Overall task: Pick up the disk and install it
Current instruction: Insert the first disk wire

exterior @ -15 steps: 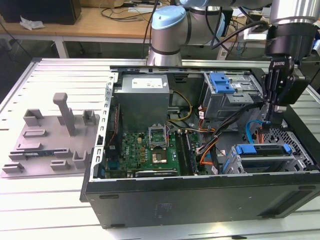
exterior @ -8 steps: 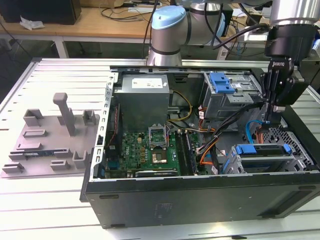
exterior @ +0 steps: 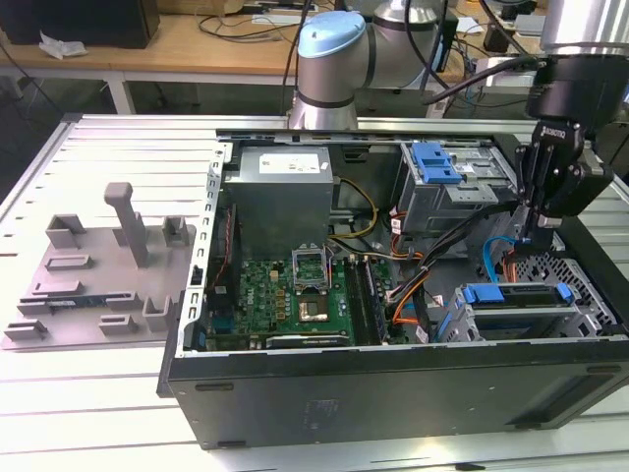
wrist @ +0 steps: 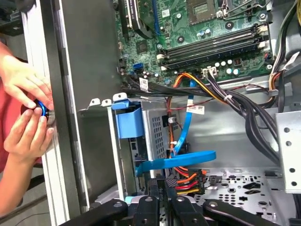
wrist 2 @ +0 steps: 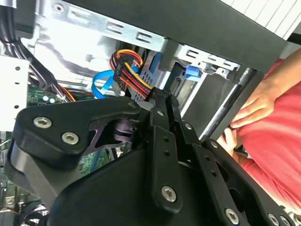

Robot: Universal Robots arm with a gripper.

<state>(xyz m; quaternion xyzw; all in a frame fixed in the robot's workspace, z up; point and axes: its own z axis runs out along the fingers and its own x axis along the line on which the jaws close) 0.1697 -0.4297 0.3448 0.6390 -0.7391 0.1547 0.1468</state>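
Black gripper [wrist 2: 162, 98], narrow and apparently holding something thin, hangs just above the cables [wrist: 188, 178] inside the case [exterior: 393, 393]. Nearby, the disk [exterior: 516, 295] lies in the lower bay [exterior: 511, 323], so installing looks nearly done. Seating it fully calls for a straight push clear of the cables.

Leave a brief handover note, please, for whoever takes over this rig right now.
Gripper: jaws nearly shut, probably holding something thin, hanging over the open case, nearest the disk.
Disk: lies in the bay at the exterior view's right, in its blue bracket, not gripped.
Done: the disk sits in a bay, as far as shows.
Left: I cannot tell whether it is fully seated, so the install is unconfirmed.
Note: a person's hands are at the case's outer wall in both wrist views.
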